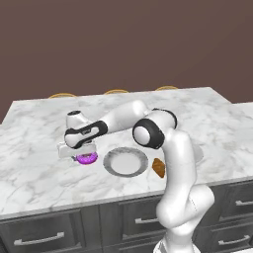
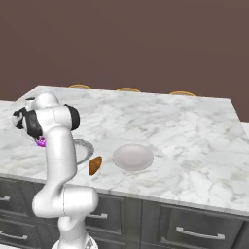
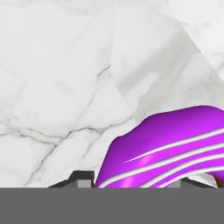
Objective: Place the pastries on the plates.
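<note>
The marble island counter [image 1: 39, 168] carried everything, with dark drawer fronts [image 1: 44, 232] below its near edge and three wooden chair backs [image 1: 116, 91] showing past the far edge. The white arm [image 1: 178, 163] rose from the front and reached left across the counter.

The gray-rimmed plate [image 1: 125, 161] lay near the front edge with nothing on it. The plain white plate [image 2: 133, 157] lay to its right, well apart from the rim of the first, and it was also bare.

The gripper [image 1: 81, 152] hung low over the counter just left of the gray-rimmed plate, directly above the purple-frosted donut [image 1: 87, 158]. In the hand view the donut [image 3: 166, 148] filled the lower right, pressed close to the camera between the finger tips [image 3: 74, 177]; whether the fingers were clamped on it or merely straddling it could not be told. Its frosting was bright purple with thin white stripes. It sat on or barely above the marble.

The brown croissant [image 1: 158, 167] lay on the counter between the two plates, just right of the gray rim, on neither plate.
</note>
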